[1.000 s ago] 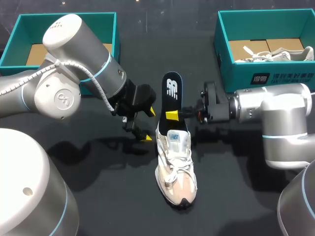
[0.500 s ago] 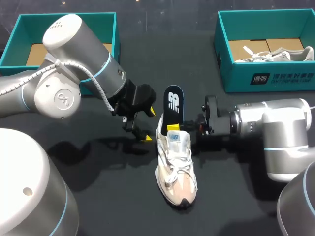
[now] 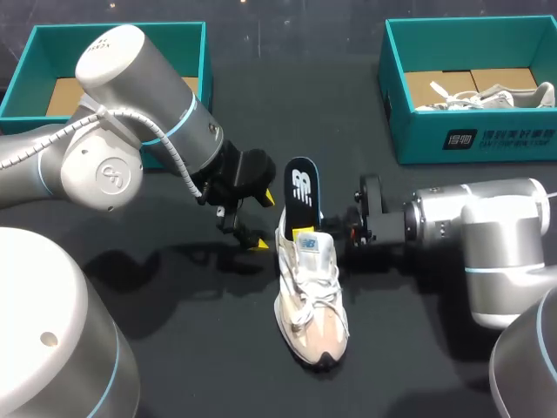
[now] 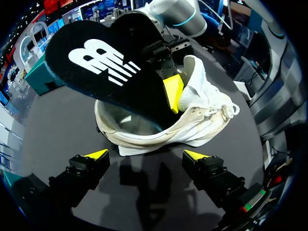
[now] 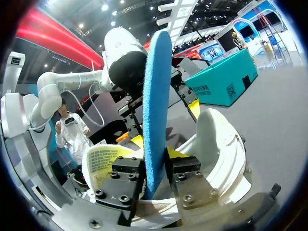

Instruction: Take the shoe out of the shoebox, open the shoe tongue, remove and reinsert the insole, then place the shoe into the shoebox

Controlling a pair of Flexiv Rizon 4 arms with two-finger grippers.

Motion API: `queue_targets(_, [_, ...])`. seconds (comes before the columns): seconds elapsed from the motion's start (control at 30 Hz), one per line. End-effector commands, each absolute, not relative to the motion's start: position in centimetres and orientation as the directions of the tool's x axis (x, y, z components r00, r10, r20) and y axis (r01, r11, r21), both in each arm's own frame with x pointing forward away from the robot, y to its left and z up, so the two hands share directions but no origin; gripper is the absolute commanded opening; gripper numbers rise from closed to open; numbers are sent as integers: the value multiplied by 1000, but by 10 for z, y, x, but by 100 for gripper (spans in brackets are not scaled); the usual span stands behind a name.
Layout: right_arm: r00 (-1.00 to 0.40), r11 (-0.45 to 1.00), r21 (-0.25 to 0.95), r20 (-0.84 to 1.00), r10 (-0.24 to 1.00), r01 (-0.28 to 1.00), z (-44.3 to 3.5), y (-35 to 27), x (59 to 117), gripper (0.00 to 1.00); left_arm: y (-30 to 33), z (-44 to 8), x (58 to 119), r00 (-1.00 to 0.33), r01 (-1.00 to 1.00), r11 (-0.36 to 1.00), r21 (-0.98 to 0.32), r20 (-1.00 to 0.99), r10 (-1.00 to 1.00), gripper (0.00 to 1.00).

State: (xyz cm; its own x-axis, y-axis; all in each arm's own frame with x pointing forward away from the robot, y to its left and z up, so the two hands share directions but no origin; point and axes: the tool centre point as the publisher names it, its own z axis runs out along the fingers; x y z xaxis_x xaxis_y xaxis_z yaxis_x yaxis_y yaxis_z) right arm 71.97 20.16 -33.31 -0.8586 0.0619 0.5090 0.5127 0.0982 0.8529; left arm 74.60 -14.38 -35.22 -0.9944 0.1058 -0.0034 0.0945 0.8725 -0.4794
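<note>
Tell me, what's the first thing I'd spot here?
You'd spot the black insole sticking up out of the white shoe at the table's middle, pinched by the right gripper. The left gripper hangs open beside the shoe, and a teal shoebox sits at the far right.

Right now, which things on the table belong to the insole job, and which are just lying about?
In the job: white shoe; black insole, partly in it; right gripper, shut on the insole; left gripper, open beside the shoe.
Lying about: second shoe in the right shoebox; left shoebox. Which box serves the job is unclear.
</note>
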Motion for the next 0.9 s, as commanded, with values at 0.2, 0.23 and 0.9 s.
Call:
queue_targets(0.2, [-879,125,870,471,69,476,-311,198,728,38,-144,-353,746,-994,95,873,-479,-4,106,100])
queue_targets(0.23, [-881,126,872,468,67,473,-310,198,730,37,-144,-353,746,-994,95,873,-479,-4,106,100])
queue_targets(0.9, [-865,130,856,501,27,500,-324,200,749,0,-144,-353,746,-994,95,873,-479,-4,106,100])
